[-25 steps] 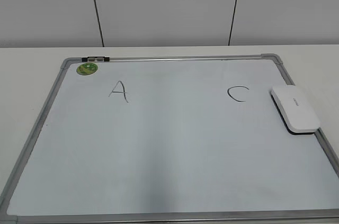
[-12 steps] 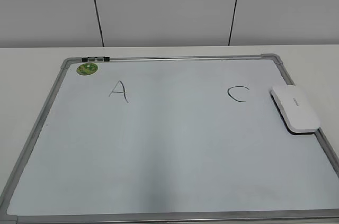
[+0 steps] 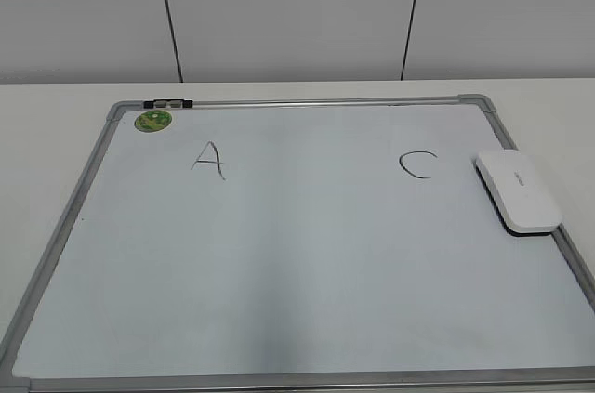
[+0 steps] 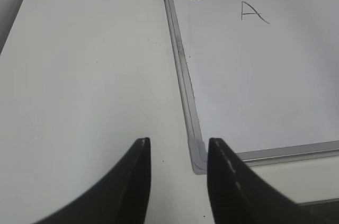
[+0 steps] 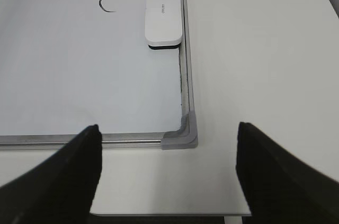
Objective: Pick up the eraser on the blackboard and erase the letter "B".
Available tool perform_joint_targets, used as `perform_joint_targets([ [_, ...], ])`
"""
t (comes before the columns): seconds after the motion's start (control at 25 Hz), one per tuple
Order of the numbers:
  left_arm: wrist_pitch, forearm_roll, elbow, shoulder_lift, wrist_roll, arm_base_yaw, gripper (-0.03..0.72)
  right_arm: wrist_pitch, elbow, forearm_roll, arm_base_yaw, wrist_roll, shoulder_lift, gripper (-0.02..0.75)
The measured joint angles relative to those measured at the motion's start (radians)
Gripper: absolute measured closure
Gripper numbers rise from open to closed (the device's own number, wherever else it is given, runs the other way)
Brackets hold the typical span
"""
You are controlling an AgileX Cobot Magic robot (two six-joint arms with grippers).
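The white blackboard point(image 3: 307, 263) lies flat on the table. The white eraser point(image 3: 518, 190) rests at the board's right edge, beside the letter "C" point(image 3: 417, 164), and also shows in the right wrist view point(image 5: 163, 17). The letter "A" point(image 3: 208, 160) is at the upper left. No letter "B" shows; the board between "A" and "C" is blank. My left gripper point(image 4: 178, 142) is partly shut and empty, over the table by the board's near left corner. My right gripper point(image 5: 168, 128) is open wide and empty, near the board's near right corner point(image 5: 183, 136), well short of the eraser. Neither gripper shows in the exterior view.
A round green sticker point(image 3: 153, 120) and a small black clip point(image 3: 167, 103) sit at the board's top left corner. White table point(image 4: 90, 75) surrounds the board. A grey panelled wall point(image 3: 297, 12) stands behind. The table's near edge point(image 5: 169, 214) lies just under my right gripper.
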Motion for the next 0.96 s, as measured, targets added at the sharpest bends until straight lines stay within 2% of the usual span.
perform_joint_targets([
  [0.96, 0.000, 0.000, 0.000, 0.000, 0.000, 0.000, 0.445, 0.000, 0.000, 0.000, 0.000, 0.000, 0.000, 0.151],
])
